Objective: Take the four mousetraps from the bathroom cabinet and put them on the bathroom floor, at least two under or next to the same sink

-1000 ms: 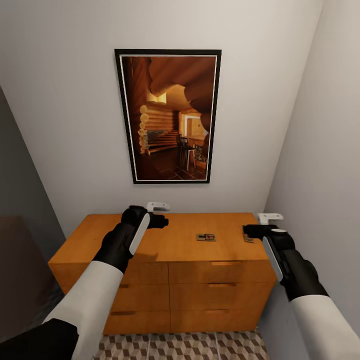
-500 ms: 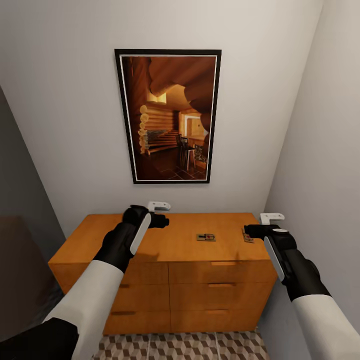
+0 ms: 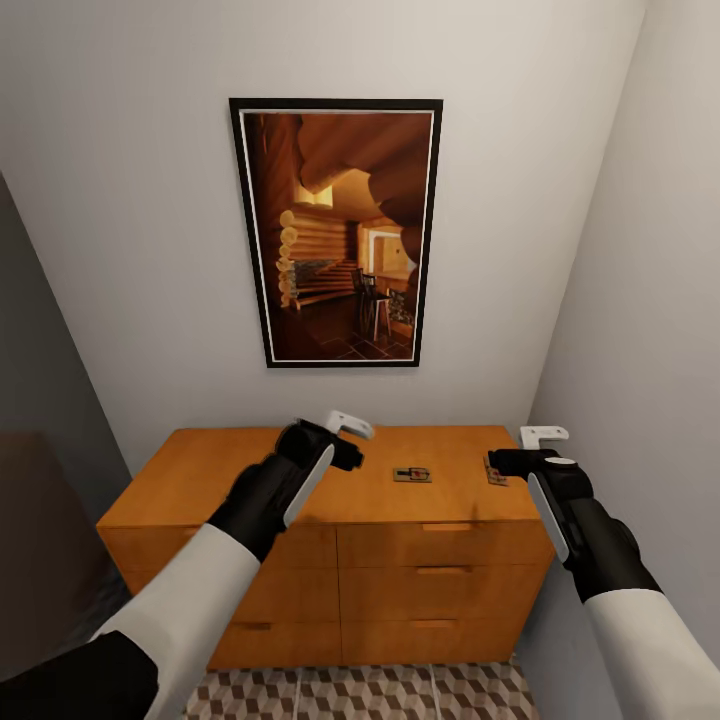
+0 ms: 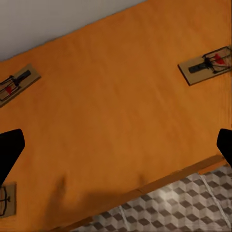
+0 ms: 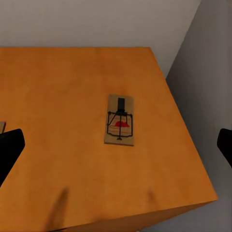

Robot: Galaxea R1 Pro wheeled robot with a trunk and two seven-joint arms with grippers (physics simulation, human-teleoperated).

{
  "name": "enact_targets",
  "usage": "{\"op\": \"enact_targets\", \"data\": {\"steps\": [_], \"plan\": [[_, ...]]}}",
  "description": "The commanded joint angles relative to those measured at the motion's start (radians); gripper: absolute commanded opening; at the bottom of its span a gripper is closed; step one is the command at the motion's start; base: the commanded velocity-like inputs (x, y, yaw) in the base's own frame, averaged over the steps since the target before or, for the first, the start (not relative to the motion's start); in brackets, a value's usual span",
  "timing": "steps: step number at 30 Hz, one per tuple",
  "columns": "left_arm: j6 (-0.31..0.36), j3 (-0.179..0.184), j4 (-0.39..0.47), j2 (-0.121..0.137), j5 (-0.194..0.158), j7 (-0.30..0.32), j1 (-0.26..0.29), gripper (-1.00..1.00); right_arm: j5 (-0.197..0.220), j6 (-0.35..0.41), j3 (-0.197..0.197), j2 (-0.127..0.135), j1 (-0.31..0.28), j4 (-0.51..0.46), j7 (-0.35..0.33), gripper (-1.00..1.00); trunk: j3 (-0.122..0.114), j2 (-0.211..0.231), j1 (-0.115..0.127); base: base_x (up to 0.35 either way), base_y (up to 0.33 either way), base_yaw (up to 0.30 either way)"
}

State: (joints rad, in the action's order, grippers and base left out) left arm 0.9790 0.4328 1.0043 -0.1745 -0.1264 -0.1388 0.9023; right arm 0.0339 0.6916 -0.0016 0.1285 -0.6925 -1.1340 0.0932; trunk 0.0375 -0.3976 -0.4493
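Note:
The orange-brown cabinet stands against the wall. One mousetrap lies on the middle right of its top, and another mousetrap sits by the right end, partly behind my right gripper. That gripper hovers open above this trap. My left gripper hangs open over the cabinet top, left of the middle trap. Its camera sees three traps on the wood. The cube-patterned bathroom floor lies at the cabinet's foot. The sink is out of view.
A framed picture hangs on the wall above the cabinet. A grey wall closes in right beside the cabinet's right end. A dark panel stands at the left.
My left arm has swung right across the cabinet top, toward the middle trap. The right arm has held almost still.

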Motion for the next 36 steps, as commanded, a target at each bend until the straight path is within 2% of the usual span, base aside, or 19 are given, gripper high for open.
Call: {"op": "enact_targets", "data": {"steps": [1,3,11,36], "plan": [[0.004,0.017,0.000,0.000,-0.010,-0.010,0.001,1.00,0.004,0.005,0.001,0.000,-0.001,-0.001,0.005,1.00,0.002,-0.002,-0.001,0.000,0.000,0.000],[0.004,0.040,0.001,0.000,-0.010,-0.009,0.001,1.00,0.004,0.005,0.001,0.000,-0.001,-0.001,0.005,1.00,0.002,-0.002,-0.001,0.000,0.000,0.000],[0.003,0.071,0.001,0.000,-0.010,-0.010,0.001,1.00,0.005,0.005,0.002,0.000,-0.001,-0.001,0.005,1.00,0.002,-0.002,-0.001,0.000,0.000,0.000],[-0.015,0.068,0.001,0.000,-0.015,-0.003,-0.001,1.00,0.001,0.005,0.006,-0.002,-0.001,-0.001,0.004,1.00,0.002,-0.002,-0.001,0.000,0.000,0.000]]}}
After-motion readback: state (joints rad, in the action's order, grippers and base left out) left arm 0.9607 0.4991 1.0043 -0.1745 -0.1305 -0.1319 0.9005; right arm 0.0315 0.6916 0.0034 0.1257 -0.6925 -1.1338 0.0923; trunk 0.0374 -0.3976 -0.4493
